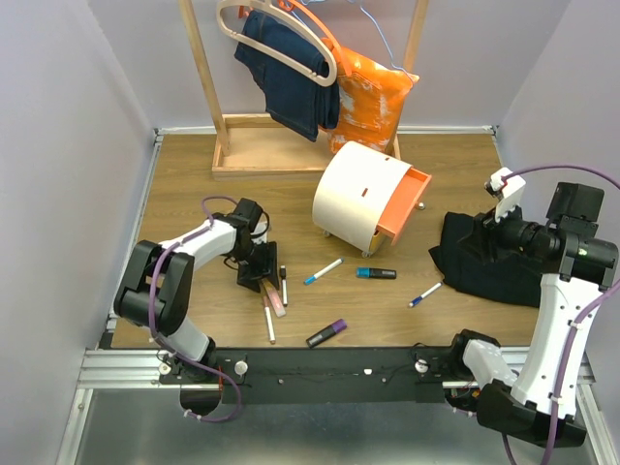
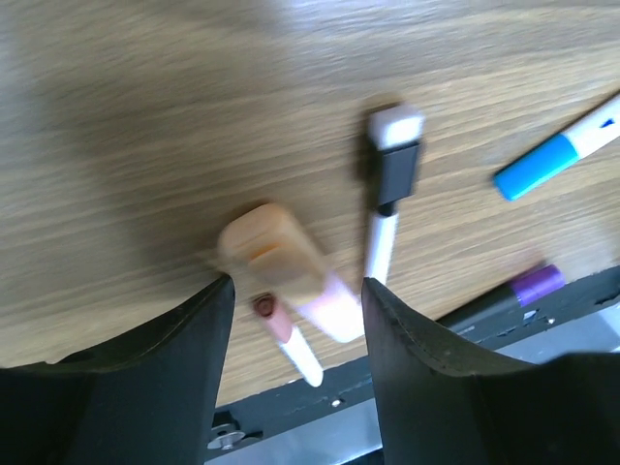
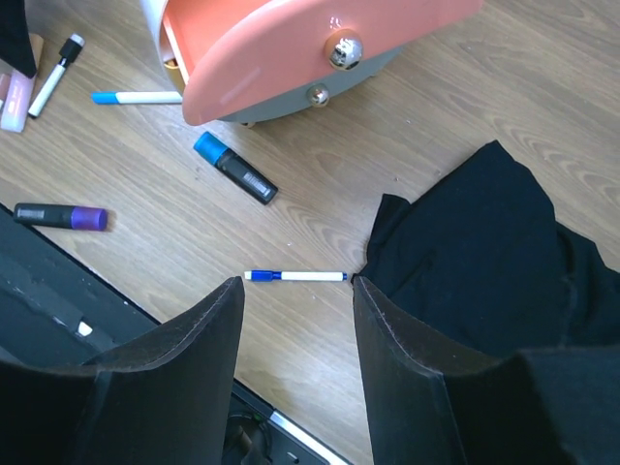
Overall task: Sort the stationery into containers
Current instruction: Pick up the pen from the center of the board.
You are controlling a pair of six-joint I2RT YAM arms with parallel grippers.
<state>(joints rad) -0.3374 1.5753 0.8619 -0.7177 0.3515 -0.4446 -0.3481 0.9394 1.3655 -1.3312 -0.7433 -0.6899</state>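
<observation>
1. Left wrist view alone gives the detail at the left gripper (image 2: 298, 286). Its jaws stand partly open and straddle an orange-pink marker (image 2: 281, 266) lying on the table (image 2: 145, 116), not closed on it, so nothing is gripped. A slim white pen (image 2: 302, 360) lies just beside the marker. A black-capped pen (image 2: 392, 184) lies near the right finger.
2. Top external view places that cluster close to the left arm, well apart from the cabinet (image 1: 354, 194). It also shows the clothes rack (image 1: 201, 68) at the back (neither wrist camera sees it).
3. Right wrist view looks down between the jaws of the right gripper (image 3: 296, 283), which are apart and hold nothing. Below them a small blue-tipped pen (image 3: 295, 276) lies just beside the dark cloth (image 3: 494, 262).
4. The cabinet's orange drawer (image 3: 320, 44) is pulled out, but its inside is only partly visible in the right wrist view, so I cannot tell all that it holds. A blue-capped black marker (image 3: 235, 168) lies near it on the table, and a purple marker (image 3: 58, 215) lies nearer the front edge.
</observation>
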